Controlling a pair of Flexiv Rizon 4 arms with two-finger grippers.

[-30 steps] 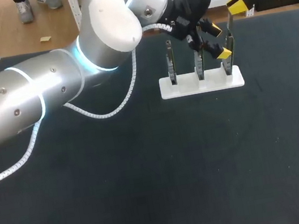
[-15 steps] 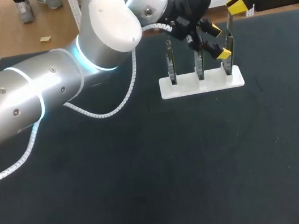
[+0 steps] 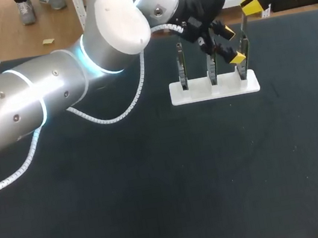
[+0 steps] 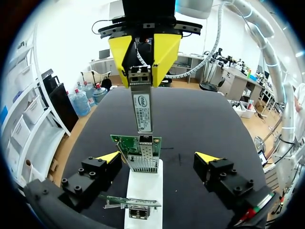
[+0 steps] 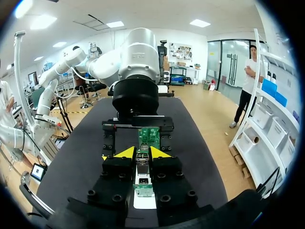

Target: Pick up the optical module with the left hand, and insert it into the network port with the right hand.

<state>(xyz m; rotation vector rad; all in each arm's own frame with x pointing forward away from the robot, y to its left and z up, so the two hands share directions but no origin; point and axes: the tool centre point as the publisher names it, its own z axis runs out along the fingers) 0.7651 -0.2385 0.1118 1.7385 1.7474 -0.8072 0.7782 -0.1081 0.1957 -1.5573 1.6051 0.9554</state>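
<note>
The optical module (image 4: 142, 102), a slim silver bar, is held upright by my right gripper (image 4: 145, 53), shut on its upper end. Its lower tip meets the port cage of a green network card (image 4: 142, 155) standing in a white rack (image 4: 143, 191). My left gripper (image 4: 158, 157) is open, a finger on either side of that card and touching nothing. In the right wrist view the right gripper (image 5: 142, 153) is shut on the module (image 5: 143, 167), with the card (image 5: 149, 137) just ahead. From above, the right gripper (image 3: 250, 6) holds the module (image 3: 244, 28) over the rack's right-hand card (image 3: 241, 63).
The white rack (image 3: 215, 89) stands at the far middle of the dark table mat (image 3: 176, 183) and carries three upright cards. My left arm (image 3: 51, 94) crosses the mat's left half with a white cable (image 3: 116, 117) hanging from it.
</note>
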